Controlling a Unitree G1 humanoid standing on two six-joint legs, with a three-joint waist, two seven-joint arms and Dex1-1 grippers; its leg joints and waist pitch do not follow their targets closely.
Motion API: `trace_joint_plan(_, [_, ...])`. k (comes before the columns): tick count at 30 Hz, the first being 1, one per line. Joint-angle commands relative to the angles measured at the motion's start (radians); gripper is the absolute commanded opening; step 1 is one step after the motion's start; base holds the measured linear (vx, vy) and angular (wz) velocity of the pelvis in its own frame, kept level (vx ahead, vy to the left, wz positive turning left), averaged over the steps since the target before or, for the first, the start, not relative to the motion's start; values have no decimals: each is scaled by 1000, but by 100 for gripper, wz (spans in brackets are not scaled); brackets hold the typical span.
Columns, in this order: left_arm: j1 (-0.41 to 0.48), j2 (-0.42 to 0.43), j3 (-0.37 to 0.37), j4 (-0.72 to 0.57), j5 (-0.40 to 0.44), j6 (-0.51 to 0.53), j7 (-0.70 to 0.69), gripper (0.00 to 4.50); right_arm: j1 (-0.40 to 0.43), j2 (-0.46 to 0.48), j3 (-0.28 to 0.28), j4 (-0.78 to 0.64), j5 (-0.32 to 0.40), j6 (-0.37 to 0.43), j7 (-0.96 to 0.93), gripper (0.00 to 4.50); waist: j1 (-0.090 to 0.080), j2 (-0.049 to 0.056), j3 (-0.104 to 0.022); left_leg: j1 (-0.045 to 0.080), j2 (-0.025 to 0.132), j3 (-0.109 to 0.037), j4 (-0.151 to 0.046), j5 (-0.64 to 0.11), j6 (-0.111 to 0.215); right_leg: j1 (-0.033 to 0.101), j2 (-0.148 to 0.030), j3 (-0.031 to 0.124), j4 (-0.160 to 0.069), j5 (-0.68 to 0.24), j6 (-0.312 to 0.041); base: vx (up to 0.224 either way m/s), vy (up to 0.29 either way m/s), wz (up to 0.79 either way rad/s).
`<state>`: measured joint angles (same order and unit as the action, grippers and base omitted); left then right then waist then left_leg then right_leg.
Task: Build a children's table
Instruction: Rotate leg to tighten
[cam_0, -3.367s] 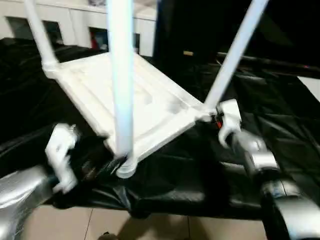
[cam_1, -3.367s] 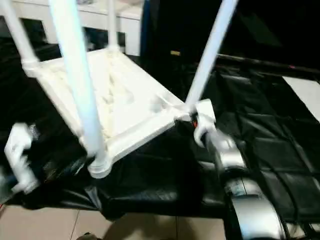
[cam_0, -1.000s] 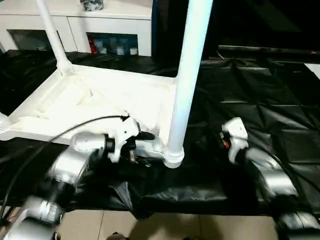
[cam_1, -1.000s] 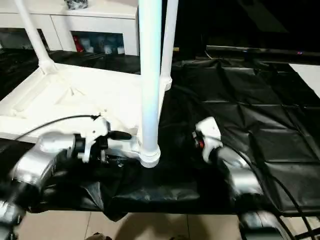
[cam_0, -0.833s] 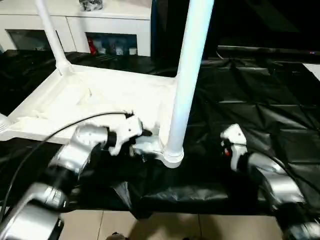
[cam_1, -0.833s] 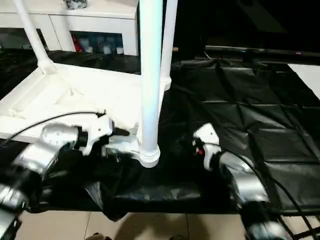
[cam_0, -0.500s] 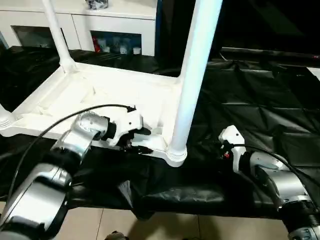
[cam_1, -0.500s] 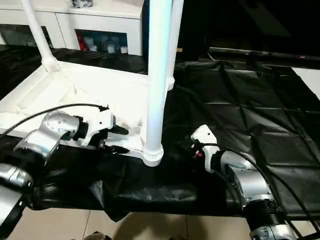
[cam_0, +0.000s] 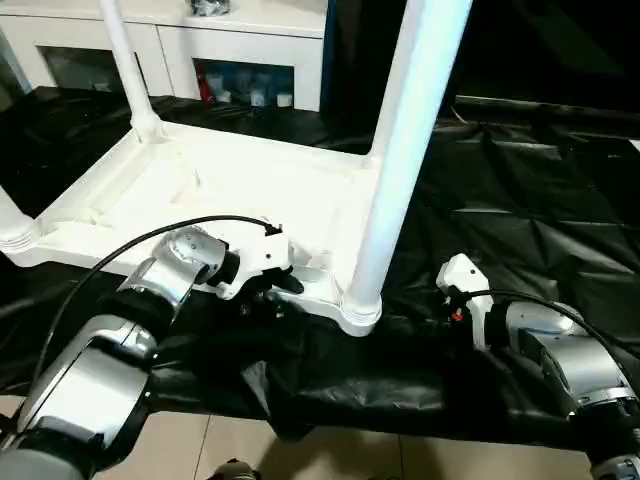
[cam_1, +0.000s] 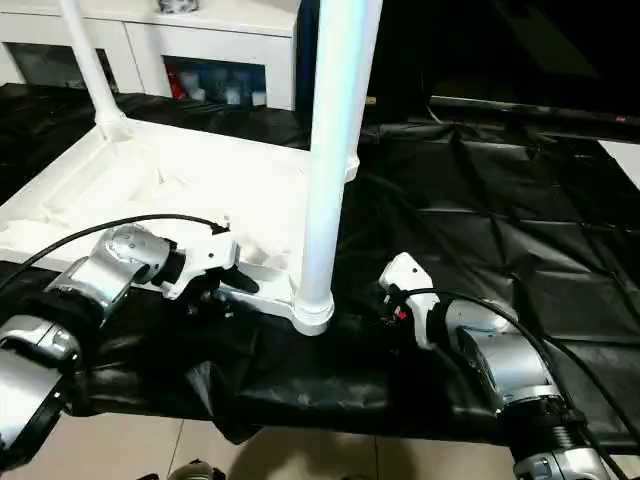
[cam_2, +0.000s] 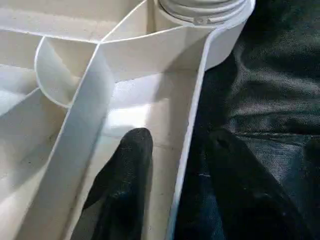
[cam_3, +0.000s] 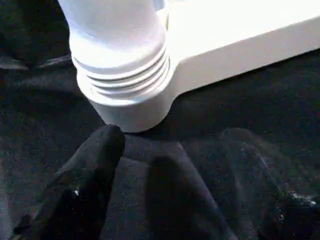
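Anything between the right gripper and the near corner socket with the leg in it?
No object: only crumpled black sheeting lies between the right gripper and the corner socket, as the right wrist view shows.

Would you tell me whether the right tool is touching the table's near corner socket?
Apart: the right wrist view shows black sheet between the right tool and the socket.

table top (cam_0: 230, 190): smooth white plastic | leg (cam_0: 400, 170): glossy plastic | sheet (cam_0: 520, 200): shiny creased black film

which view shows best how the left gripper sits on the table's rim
The left wrist view: the left gripper straddles the table rim wall, one finger inside, one outside. The eye views show it at the near edge beside the corner leg, the jaws unclear.
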<state>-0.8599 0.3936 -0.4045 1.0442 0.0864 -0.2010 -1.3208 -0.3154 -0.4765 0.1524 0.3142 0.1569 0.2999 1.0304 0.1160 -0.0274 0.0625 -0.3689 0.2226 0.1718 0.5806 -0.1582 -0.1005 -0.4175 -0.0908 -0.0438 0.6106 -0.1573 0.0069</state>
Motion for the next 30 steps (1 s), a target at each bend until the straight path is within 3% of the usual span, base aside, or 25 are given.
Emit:
trace_joint_plan(1, [-27, -6, -2, 21, 14, -5, -23, 166, 4, -17, 0, -40, 7, 19, 6, 354, 5, 6, -74, 12, -4, 10, -66, -312, 5, 56, -34, 21, -78, -288, -204, 0, 0, 0])
trace_joint_plan(10, [-46, -14, 16, 15, -31, 117, -193, 104, -15, -19, 0, -17, 4, 13, 10, 354, 6, 8, -75, 10, -3, 10, -66, -293, 5, 58, -34, 21, -71, -234, -239, 0, 0, 0])
trace_joint_plan(14, [-36, -22, 21, 26, -20, 139, -179, 59, -23, -16, 8, -14, 0, 15, 13, 354, 6, 6, -76, 10, -3, 11, -64, -285, 13, 60, -33, 21, -67, -204, -252, 0, 0, 0])
trace_joint_plan(17, [-8, -22, 23, 24, 7, 158, -108, 38, -29, -14, 10, -22, 3, 23, 16, 354, 5, 7, -74, 12, -3, 10, -65, -301, 14, 59, -34, 20, -72, -233, -246, 0, 0, 0])
trace_joint_plan(22, [59, -32, 55, -14, 2, 221, 33, 15, -38, 8, 6, -6, -8, -6, -17, 354, -1, 7, -70, 14, -2, 7, -70, -347, 4, 57, -37, 20, -82, -349, -208, 0, 0, 0])
trace_joint_plan(25, [102, -45, 88, -61, -11, 261, 127, 7, -58, 47, -17, 22, -10, -32, -86, 354, -14, 4, -66, 16, -8, 5, -69, -381, -3, 49, -37, 15, -95, -463, -171, 0, 0, 0])
trace_joint_plan(26, [102, -45, 88, -61, -11, 261, 127, 7, -58, 47, -17, 22, -10, -32, -86, 354, -20, 3, -65, 12, -8, 2, -71, -383, -3, 52, -38, 15, -96, -480, -157, 0, 0, 0])
trace_joint_plan(27, [111, -49, 93, -76, -14, 268, 146, 6, -62, 53, -21, 27, -9, -36, -97, 354, -25, 0, -64, 10, -9, 0, -73, -387, 0, 53, -37, 12, -100, -513, -139, 0, 0, 0])
trace_joint_plan(28, [135, -59, 104, -127, -27, 292, 153, 3, -67, 68, -25, 42, -17, -48, -126, 354, -28, -10, -63, 8, -11, 0, -73, -387, 3, 52, -35, 10, -104, -538, -125, 0, 0, 0])
trace_joint_plan(29, [157, -66, 111, -174, -34, 313, 158, 3, -69, 77, -25, 52, -24, -58, -144, 354, -30, -6, -62, 6, -12, -3, -74, -386, -1, 52, -38, 7, -107, -586, -104, 0, 0, 0])
trace_joint_plan(30, [172, -71, 110, -206, -32, 325, 167, 3, -70, 82, -25, 58, -26, -62, -151, 354, -32, -13, -63, 7, -12, -3, -71, -381, 1, 49, -40, 6, -113, -619, -87, 0, 0, 0])
